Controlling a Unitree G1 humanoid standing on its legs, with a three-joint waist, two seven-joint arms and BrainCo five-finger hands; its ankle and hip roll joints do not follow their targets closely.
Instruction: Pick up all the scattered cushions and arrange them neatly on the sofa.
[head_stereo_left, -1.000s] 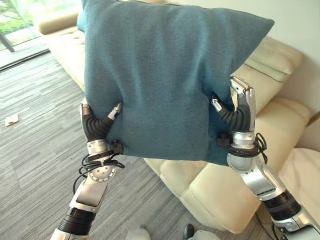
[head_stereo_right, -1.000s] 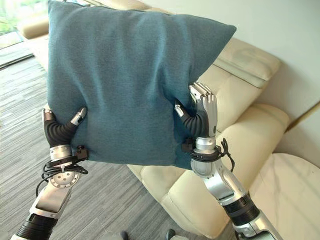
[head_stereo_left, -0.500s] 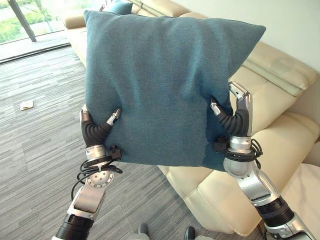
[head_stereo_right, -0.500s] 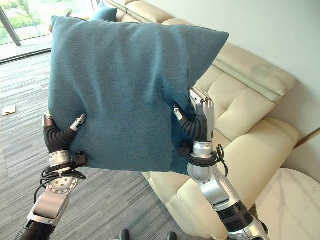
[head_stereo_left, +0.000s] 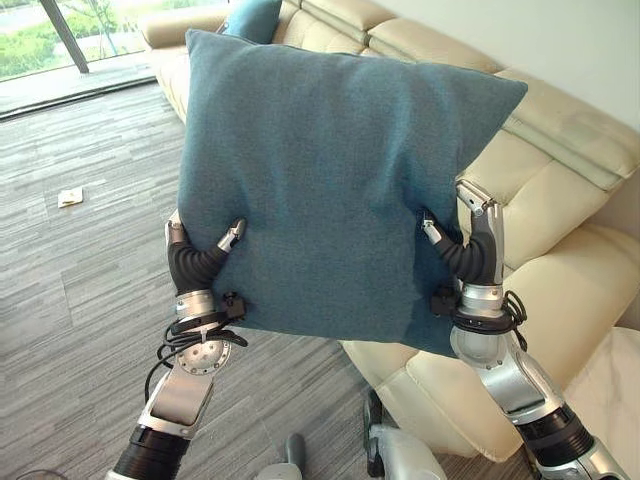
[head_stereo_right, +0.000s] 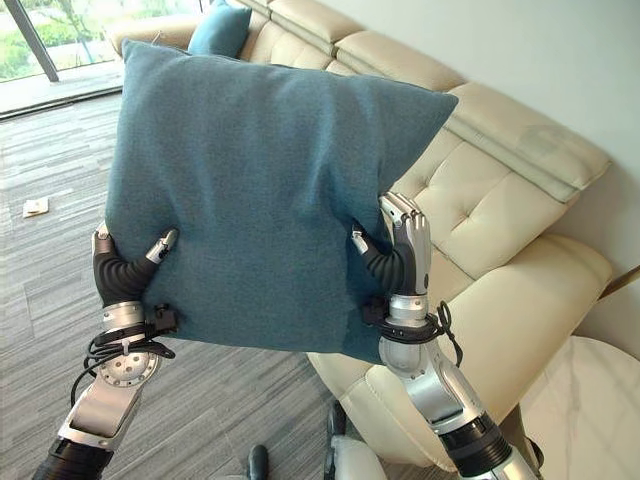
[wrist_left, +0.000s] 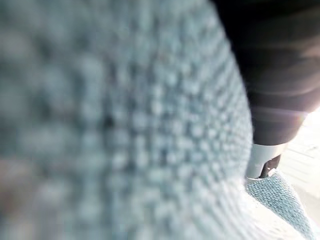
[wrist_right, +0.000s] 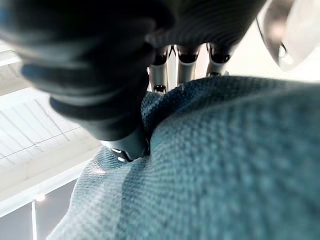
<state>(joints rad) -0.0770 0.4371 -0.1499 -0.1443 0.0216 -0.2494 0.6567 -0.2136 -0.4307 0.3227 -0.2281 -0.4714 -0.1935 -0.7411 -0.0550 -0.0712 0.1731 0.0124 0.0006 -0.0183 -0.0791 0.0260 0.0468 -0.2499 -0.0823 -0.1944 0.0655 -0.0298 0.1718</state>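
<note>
I hold the large square teal fabric cushion (head_stereo_left: 330, 180) upright mid-frame, before the cream leather sofa (head_stereo_left: 560, 200); my left hand (head_stereo_left: 195, 255) pinches its lower left edge, my right hand (head_stereo_left: 470, 250) its lower right edge. It looks light, soft and saggy; gripping both lower corners should steady it.

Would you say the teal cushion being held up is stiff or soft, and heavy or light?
Probably soft: the teal cushion dents where the left hand and right hand pinch it. Likely light, since it keeps its shape held by its lower edges.
</note>
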